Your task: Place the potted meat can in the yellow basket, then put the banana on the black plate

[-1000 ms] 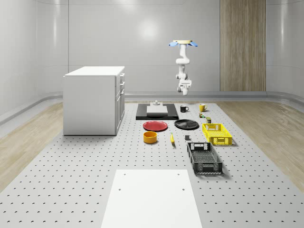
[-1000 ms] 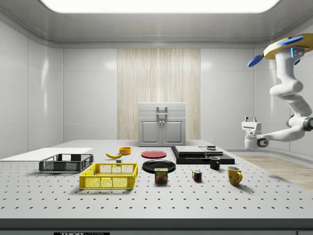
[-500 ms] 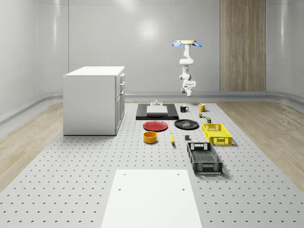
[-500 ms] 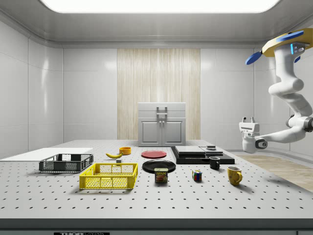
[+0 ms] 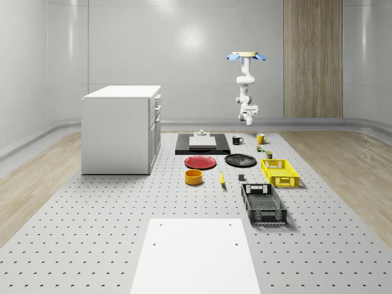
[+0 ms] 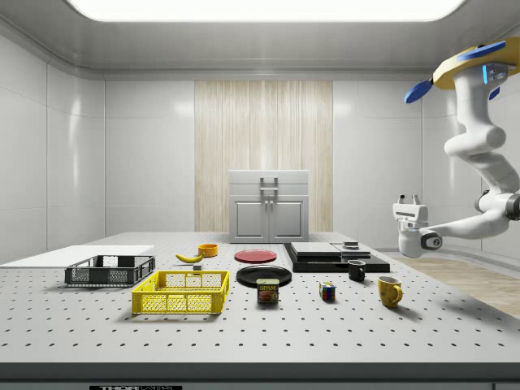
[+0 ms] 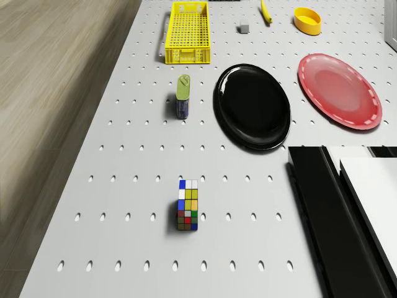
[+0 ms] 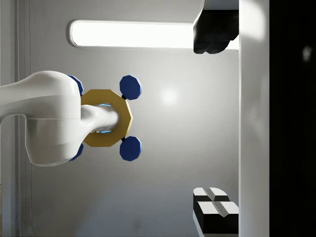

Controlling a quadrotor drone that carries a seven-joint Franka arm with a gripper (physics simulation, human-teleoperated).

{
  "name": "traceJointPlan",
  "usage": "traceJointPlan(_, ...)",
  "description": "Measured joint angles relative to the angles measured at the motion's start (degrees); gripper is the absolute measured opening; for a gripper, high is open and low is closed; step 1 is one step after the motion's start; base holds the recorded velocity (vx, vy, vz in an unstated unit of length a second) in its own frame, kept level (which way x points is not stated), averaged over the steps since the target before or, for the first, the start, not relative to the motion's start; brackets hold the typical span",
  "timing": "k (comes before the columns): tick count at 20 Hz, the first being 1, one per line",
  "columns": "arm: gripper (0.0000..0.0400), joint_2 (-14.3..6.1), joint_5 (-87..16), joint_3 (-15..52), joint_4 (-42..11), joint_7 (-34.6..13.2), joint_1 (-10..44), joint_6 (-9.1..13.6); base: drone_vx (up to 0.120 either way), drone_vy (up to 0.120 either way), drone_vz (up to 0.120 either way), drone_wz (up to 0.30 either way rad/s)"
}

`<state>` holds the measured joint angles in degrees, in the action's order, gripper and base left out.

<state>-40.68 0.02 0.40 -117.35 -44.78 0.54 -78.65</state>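
From my remote station: the potted meat can (image 6: pixel 267 291) stands upright on the tabletop (image 6: pixel 244 333). It is a blue tin with a pale yellow-green top, and its label faces the side camera. Seen from the drone, its oblong top runs lengthwise toward the yellow basket (image 7: pixel 186 34). In the whole-scene view, that is a 12-to-6 line, with the can at the basket's 11 o'clock, near it but apart. The black plate (image 6: pixel 264 275) lies at the can's 9 o'clock in that view, just beside it.

The banana (image 5: pixel 222 178) lies flat at the plate's 7 o'clock in the whole-scene view, well apart from it. Its long axis also runs 12 to 6.

The drone (image 6: pixel 475 61) hovers high over the tabletop's far end in the whole-scene view, at the side view's 2 o'clock. Its arm curls down and back. The pincer (image 6: pixel 408 197) points upward in mid-air, its fingers spread apart. It grips nothing and touches nothing, above and beyond the yellow mug (image 6: pixel 389 291).
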Motion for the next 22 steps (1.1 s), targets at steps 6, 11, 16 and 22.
traceJointPlan(6,0.04,-0.18,-0.3,0.23,-0.18,-0.03,0.08,-0.26,0.12,0.12,0.0,0.0)
traceJointPlan(11,0.04,-0.33,-0.94,0.69,-0.33,-0.11,0.23,-0.48,0.12,0.104,0.0,0.0)
traceJointPlan(16,0.04,-0.5,-2.44,1.77,-0.52,-0.3,0.57,-0.7,0.12,0.0,0.0,0.0)
traceJointPlan(22,0.04,-0.76,-7.06,5.05,-1.0,-0.91,1.58,-1.03,0.12,0.093,0.0,0.0)
